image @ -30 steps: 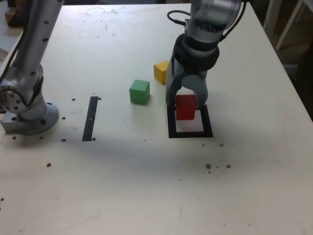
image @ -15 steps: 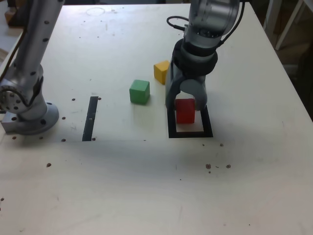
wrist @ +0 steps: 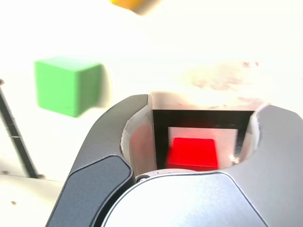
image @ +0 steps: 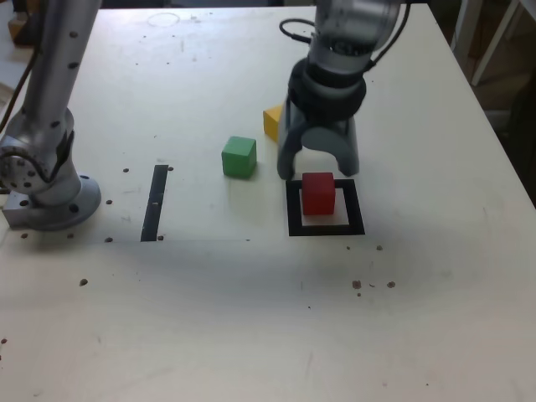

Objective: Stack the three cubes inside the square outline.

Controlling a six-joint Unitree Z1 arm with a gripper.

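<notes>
We note the white table (image: 251,318). The gripper (image: 319,166) hangs above the black square outline (image: 326,228), jaws apart, holding nothing. Red cube (image: 318,193) sits inside the outline; green cube (image: 239,157) and yellow cube (image: 272,122) lie outside it.

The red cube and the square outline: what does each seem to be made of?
Red cube: probably painted wood or plastic; flat, solid-coloured matte faces with crisp edges. Square outline: apparently black tape; thin, flat bands lying flush on the pale table.
</notes>
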